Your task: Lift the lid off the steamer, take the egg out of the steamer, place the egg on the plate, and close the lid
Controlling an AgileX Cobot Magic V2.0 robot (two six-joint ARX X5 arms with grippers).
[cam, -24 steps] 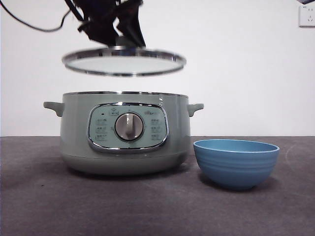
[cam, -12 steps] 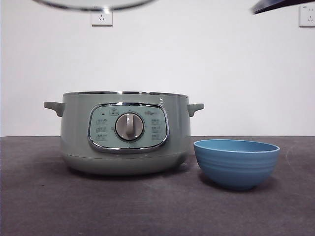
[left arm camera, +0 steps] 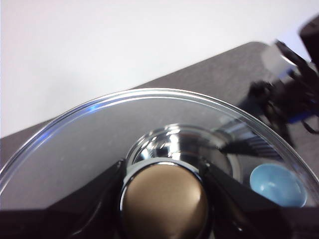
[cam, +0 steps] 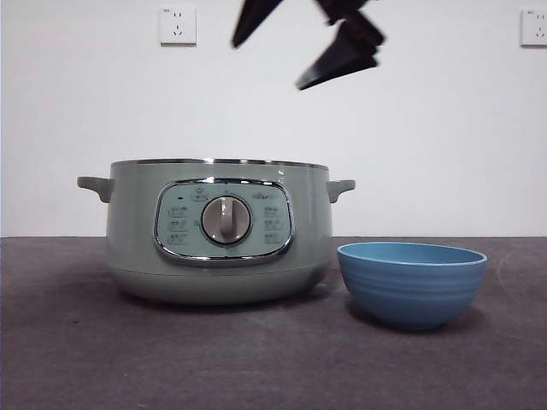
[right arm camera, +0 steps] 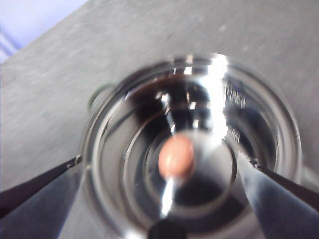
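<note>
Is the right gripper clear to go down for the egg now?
Probably yes: the right gripper hangs open above the uncovered steamer, the egg bare below it. The left gripper holds the lid aside.

A plain white wall (cam: 427,128) rises behind the dark grey table (cam: 256,359), two sockets (cam: 177,25) high on it

One steamer (cam: 218,231), one lid (left arm camera: 99,144), one egg (right arm camera: 176,157), one plate (cam: 412,284), two wall sockets (cam: 178,26).
</note>
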